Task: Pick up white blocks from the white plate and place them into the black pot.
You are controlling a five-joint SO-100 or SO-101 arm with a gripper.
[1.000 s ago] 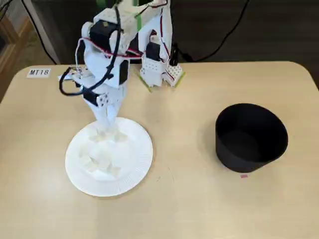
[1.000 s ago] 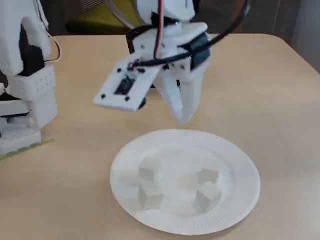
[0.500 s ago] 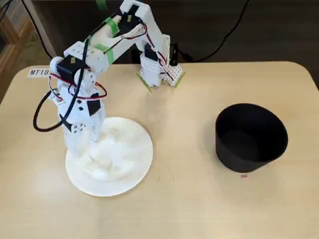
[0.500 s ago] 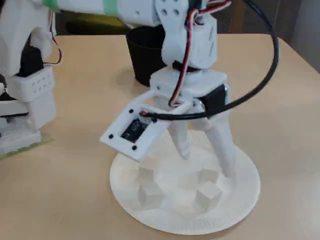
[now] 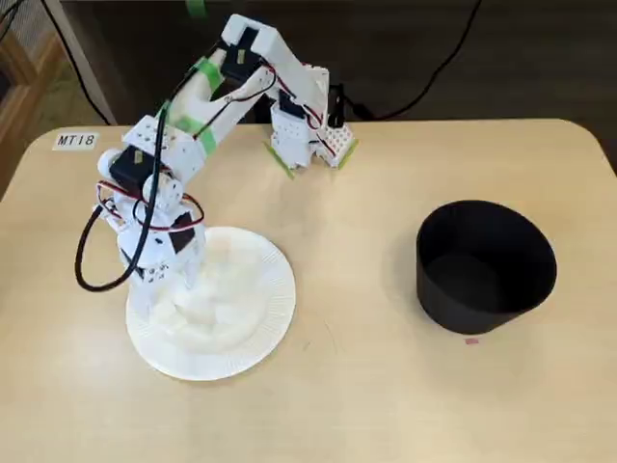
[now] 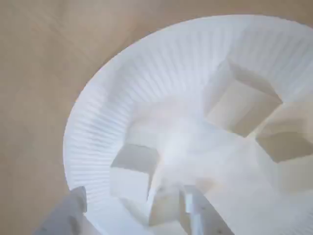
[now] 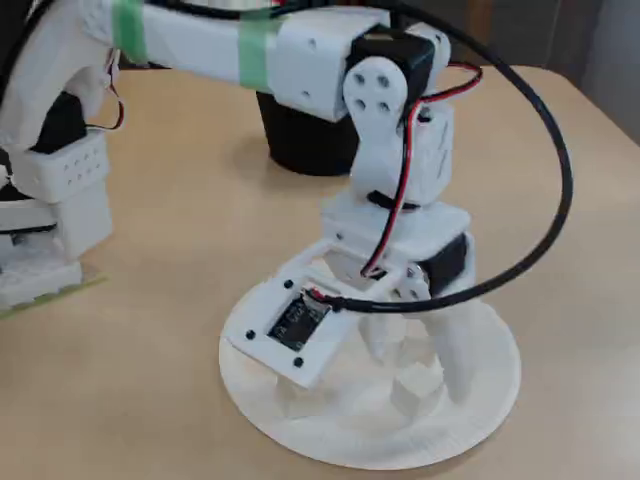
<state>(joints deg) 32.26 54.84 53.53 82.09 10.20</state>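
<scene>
The white plastic hand (image 7: 418,365) stood spread over smooth pale cubes (image 6: 131,171) on the ribbed round plate (image 7: 490,400); the matte cylindrical pot (image 5: 485,266) sat near the counter's (image 5: 366,386) right edge.

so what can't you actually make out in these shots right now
- Whether any white blocks are in the black pot: dark interior in a fixed view; the arm covers it in the other.
- Block count on the white plate: gripper covers some; the wrist view crops others.
- Whether the open gripper touches a block: too blurred.

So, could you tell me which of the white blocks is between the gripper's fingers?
The block at the bottom edge of the wrist view, between the open gripper's fingers; the others lie farther out on the white plate.
</scene>
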